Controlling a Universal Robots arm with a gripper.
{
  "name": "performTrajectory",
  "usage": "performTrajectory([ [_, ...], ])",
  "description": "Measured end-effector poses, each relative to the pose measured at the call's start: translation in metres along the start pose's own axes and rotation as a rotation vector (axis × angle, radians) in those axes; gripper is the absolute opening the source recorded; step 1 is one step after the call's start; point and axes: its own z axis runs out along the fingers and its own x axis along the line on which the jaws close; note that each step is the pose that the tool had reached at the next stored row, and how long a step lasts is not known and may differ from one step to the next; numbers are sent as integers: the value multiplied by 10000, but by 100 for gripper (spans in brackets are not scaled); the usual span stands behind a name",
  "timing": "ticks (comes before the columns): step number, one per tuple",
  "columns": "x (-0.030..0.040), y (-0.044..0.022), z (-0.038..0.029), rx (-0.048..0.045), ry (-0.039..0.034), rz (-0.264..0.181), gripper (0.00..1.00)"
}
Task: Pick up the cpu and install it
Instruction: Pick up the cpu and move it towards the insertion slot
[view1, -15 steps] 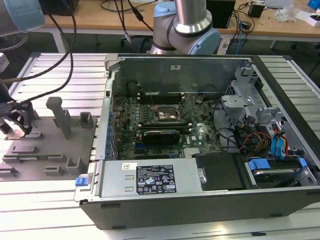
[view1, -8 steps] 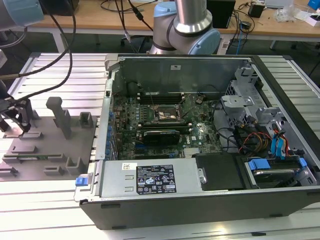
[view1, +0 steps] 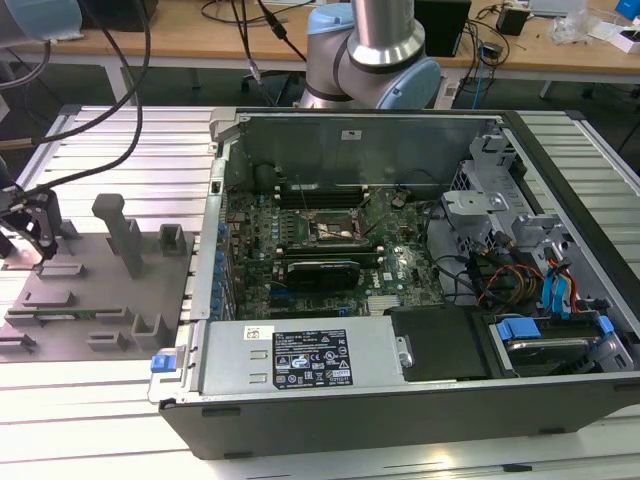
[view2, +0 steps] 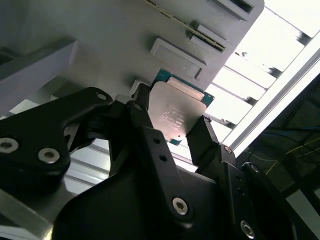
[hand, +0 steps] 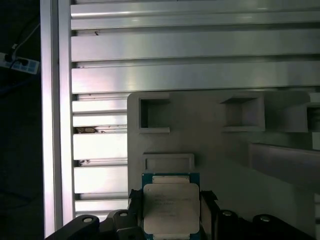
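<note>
The cpu (view2: 176, 109), a small flat square chip with a silvery top and a green rim, sits between the black fingers (view2: 141, 116) of my gripper (view2: 172, 122). The fingers press on two opposite edges, so the gripper is shut on it. In the first wrist view the cpu (hand: 170, 206) hangs just over the grey fixture plate (hand: 225, 155), with the gripper (hand: 170, 212) around it. In the exterior view the gripper (view1: 27, 245) is at the far left, over the fixture plate (view1: 100, 295). The motherboard's dark socket (view1: 335, 228) lies inside the open computer case (view1: 360, 120).
Tall grey blocks (view1: 125, 235) stand on the fixture plate between the gripper and the case. The case wall (view1: 215, 230) rises at the plate's edge on the exterior view's right. Black cables (view1: 120, 90) hang over the ribbed aluminium table (view1: 90, 400). The arm's base (view1: 375, 55) is behind the case.
</note>
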Motion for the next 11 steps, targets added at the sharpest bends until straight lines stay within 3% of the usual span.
performTrajectory([
  [7,0,2,-60,0,0,0,55],
  [11,-1,5,-138,1,1,0,55],
])
